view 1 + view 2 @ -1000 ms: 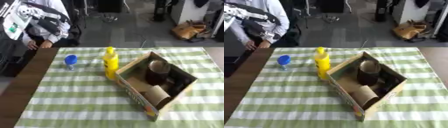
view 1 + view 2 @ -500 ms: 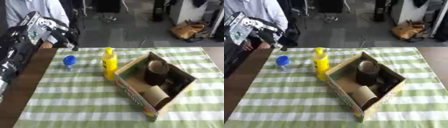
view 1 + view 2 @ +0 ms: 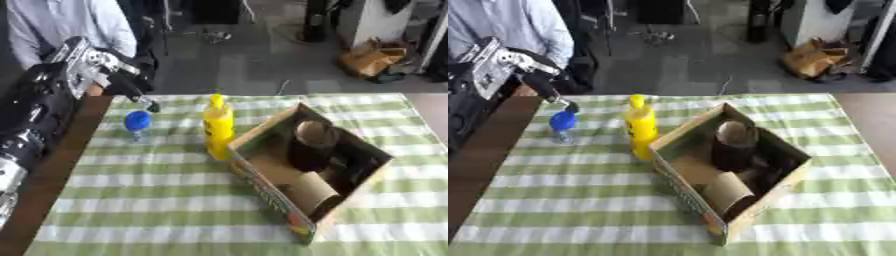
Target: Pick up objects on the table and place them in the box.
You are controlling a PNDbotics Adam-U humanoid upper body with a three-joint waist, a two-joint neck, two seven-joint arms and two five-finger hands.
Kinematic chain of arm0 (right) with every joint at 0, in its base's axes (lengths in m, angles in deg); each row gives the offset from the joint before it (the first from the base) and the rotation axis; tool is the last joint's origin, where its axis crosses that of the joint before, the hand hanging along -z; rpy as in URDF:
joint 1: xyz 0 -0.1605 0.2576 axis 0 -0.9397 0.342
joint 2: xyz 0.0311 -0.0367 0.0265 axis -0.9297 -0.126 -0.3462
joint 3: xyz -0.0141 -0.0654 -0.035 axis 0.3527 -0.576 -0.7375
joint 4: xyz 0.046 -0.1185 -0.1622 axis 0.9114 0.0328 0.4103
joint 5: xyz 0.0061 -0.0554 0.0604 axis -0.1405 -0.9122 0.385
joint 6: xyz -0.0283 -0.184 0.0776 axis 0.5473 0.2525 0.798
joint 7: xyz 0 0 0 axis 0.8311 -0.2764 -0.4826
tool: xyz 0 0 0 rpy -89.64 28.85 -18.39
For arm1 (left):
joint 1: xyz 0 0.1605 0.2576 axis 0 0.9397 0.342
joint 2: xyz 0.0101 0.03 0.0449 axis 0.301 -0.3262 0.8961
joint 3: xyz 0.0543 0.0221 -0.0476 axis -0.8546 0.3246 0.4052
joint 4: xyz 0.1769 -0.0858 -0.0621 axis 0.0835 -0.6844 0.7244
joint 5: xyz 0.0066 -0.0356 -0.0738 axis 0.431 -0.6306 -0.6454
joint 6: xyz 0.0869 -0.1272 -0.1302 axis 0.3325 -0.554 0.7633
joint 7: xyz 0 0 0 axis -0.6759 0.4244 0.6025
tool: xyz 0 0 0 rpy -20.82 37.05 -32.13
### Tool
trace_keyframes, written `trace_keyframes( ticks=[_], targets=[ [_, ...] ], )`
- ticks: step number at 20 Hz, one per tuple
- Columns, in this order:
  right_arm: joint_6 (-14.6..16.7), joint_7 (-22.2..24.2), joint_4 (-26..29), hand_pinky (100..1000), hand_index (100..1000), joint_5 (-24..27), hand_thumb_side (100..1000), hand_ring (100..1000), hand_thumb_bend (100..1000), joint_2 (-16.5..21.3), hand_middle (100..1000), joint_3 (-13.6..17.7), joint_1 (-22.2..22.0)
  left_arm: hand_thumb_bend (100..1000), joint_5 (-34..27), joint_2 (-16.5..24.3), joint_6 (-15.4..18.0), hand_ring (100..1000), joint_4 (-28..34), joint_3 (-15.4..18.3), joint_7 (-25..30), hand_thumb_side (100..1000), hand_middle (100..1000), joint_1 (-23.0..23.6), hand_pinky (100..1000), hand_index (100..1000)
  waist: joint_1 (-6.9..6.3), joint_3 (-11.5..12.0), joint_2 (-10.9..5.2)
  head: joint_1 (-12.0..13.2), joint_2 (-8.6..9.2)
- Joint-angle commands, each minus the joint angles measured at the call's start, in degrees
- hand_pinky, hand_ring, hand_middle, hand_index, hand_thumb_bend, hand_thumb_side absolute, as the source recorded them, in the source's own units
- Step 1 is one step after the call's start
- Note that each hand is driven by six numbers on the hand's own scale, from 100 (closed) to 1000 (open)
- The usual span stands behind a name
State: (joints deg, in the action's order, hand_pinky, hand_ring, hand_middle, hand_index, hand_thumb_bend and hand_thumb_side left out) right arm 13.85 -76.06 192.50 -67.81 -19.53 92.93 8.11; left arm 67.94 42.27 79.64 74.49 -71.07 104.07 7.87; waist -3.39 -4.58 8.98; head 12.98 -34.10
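Note:
A small clear bottle with a blue cap (image 3: 136,125) stands on the green-and-white striped cloth at the left. To its right a yellow bottle (image 3: 218,128) stands upright against the open cardboard box (image 3: 262,172), which holds a dark brown cylinder (image 3: 311,145) and a tan roll (image 3: 308,189). My left hand (image 3: 112,75) reaches in from the left, fingers extended and pointing down toward the blue cap, their tips just above and beside it. The hand holds nothing. My right hand shows in neither view.
A brown table edge (image 3: 52,170) runs along the left of the cloth. A person in a light shirt (image 3: 66,22) sits at the far left corner. Beyond the table lie a grey floor and a brown bag (image 3: 372,57).
My left arm has come in from the left and its hand has reached down and right toward the blue-capped bottle. The bottles and box have not moved.

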Motion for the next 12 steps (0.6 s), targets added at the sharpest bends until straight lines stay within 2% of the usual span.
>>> trace_keyframes(
  ticks=[1, 2, 3, 4, 6, 9, 10, 12],
  targets=[
    [0.3, -0.6, 1.0, 822, 612, 0.4, 1000, 828, 100, 0.3, 682, -0.1, 1.1, 497, -1.1, 1.0, -1.9, 1000, 0.4, 1.1, 0.0, 858, 1000, -0.9, 1000, 1000, 0.36, -0.1, -0.61, 0.2, 0.46],
    [0.3, -0.6, 1.0, 822, 611, 0.4, 1000, 828, 100, 0.3, 681, -0.1, 1.2, 556, -0.9, 0.9, -2.2, 1000, 0.3, 1.0, 0.1, 763, 1000, -0.8, 999, 1000, 0.41, -0.1, -0.54, 0.3, 0.49],
    [0.2, -0.6, 1.0, 822, 611, 0.4, 1000, 828, 100, 0.3, 681, -0.1, 1.2, 556, -0.6, 0.9, -2.2, 1000, 0.1, 0.7, 0.1, 763, 1000, -0.7, 999, 1000, 0.46, -0.2, -0.47, 0.4, 0.51],
    [0.2, -0.6, 1.0, 822, 610, 0.5, 1000, 828, 100, 0.3, 681, -0.1, 1.3, 574, -0.3, 0.8, -2.1, 1000, -0.2, 0.5, 0.1, 701, 1000, -0.6, 1000, 1000, 0.50, -0.2, -0.41, 0.5, 0.55],
    [0.2, -0.6, 1.0, 822, 607, 0.5, 1000, 828, 100, 0.3, 680, -0.1, 1.3, 580, 0.4, 0.7, -1.8, 1000, -1.2, 0.2, 0.1, 652, 1000, -0.3, 1000, 1000, 0.59, -0.3, -0.27, 0.5, 0.62],
    [0.2, -0.6, 1.0, 822, 605, 0.5, 1000, 828, 100, 0.2, 679, -0.1, 1.4, 583, 0.8, 0.6, -1.7, 1000, -2.5, 0.3, 0.1, 681, 1000, 0.1, 1000, 1000, 0.66, -0.4, -0.08, 0.6, 0.68],
    [0.2, -0.6, 1.0, 822, 603, 0.6, 1000, 828, 100, 0.2, 678, -0.1, 1.4, 560, 0.7, 0.5, -1.8, 1000, -2.8, 0.4, 0.1, 753, 1000, 0.2, 1000, 1000, 0.69, -0.4, -0.03, 0.6, 0.71],
    [0.2, -0.6, 1.0, 822, 603, 0.6, 1000, 827, 100, 0.2, 677, -0.1, 1.5, 566, 0.5, 0.4, -2.6, 1000, -3.1, 0.6, 0.1, 762, 1000, 0.3, 993, 1000, 0.78, -0.5, 0.10, 0.6, 0.86]
  ],
)
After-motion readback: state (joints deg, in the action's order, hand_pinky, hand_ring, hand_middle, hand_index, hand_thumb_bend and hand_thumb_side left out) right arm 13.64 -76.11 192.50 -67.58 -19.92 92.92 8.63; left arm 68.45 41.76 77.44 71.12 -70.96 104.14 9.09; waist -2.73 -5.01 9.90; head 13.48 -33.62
